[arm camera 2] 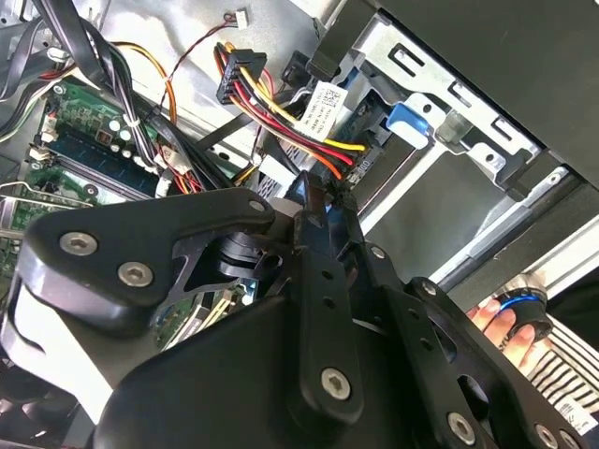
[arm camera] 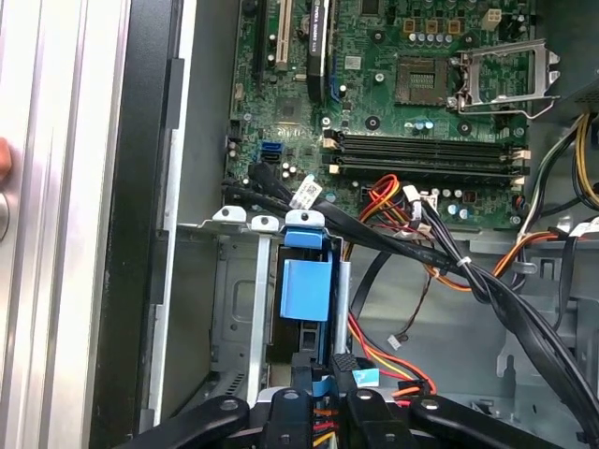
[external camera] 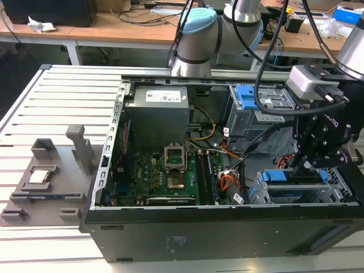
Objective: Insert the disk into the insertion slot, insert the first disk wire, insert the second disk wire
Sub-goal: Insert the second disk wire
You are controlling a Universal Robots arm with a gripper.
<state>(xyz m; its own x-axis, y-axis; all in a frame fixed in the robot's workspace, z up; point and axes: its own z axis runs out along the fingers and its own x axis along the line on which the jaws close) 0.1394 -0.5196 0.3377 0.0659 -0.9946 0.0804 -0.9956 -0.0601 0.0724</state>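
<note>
Black gripper (external camera: 311, 162) over the disk (external camera: 296, 177), jaws near-closed.

Open computer case (external camera: 187, 227) sits on the tabletop (external camera: 51, 114), fixture blocks (external camera: 42, 176) on the exterior view's left of it. Inside: motherboard (external camera: 165, 176) on the case floor, power supply (external camera: 156, 116) behind it, tall cage (external camera: 256, 108) on the exterior view's right of that. The insertion slot (external camera: 301, 193) is in the near corner on the exterior view's right, the disk (external camera: 293, 177) seated in it. Gripper (external camera: 304, 162) directly above the disk. Wire bundle (external camera: 227, 170) lies between motherboard and slot.
</note>
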